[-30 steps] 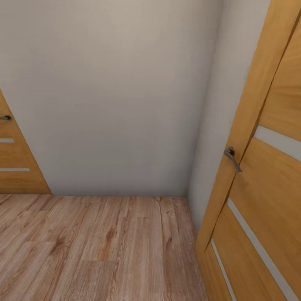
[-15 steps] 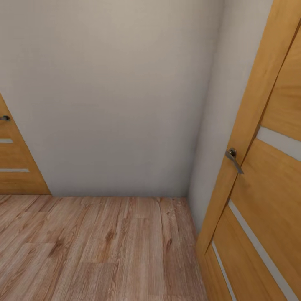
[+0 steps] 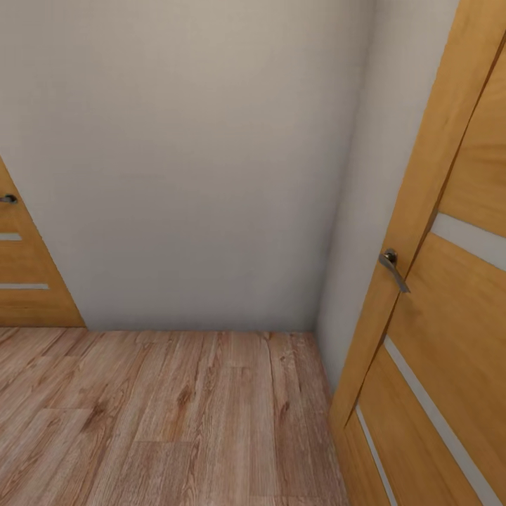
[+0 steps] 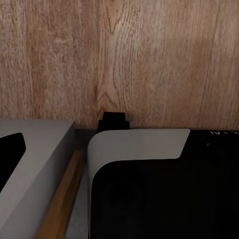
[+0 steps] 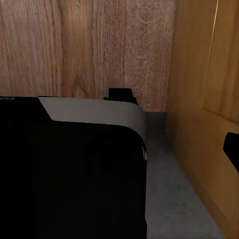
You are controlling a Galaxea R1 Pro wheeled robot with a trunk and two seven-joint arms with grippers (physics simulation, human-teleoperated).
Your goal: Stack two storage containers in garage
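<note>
Head view. Floor: light wood plank flooring (image 3: 169,422), covering the near half of the scene, bare. Far side: plain beige wall (image 3: 183,161), meeting the planks along a straight line. Right: a second wall face (image 3: 358,211) forms an inside corner with the far wall. Far right: orange wood door (image 3: 450,337) with pale inset strips, standing at an angle to the wall, its metal lever handle (image 3: 391,266) pointing down and right; the door's near edge meets the planks at the bottom right. Left edge: part of another orange wood door (image 3: 28,281) with pale strips and a small dark handle (image 3: 8,199). Open planks run from the left door to the right door.

Left wrist view. Wood planks (image 4: 119,55) beyond the robot's black-and-grey body panel (image 4: 144,164); a small black part (image 4: 114,119) stands at its edge. Gripper state: cannot tell.

Right wrist view. Wood planks (image 5: 84,45), black-and-grey body panel (image 5: 74,164), orange door face (image 5: 204,99) close beside, grey strip (image 5: 174,199) at its foot. Gripper state: cannot tell.

Storage containers: location cannot be told.
</note>
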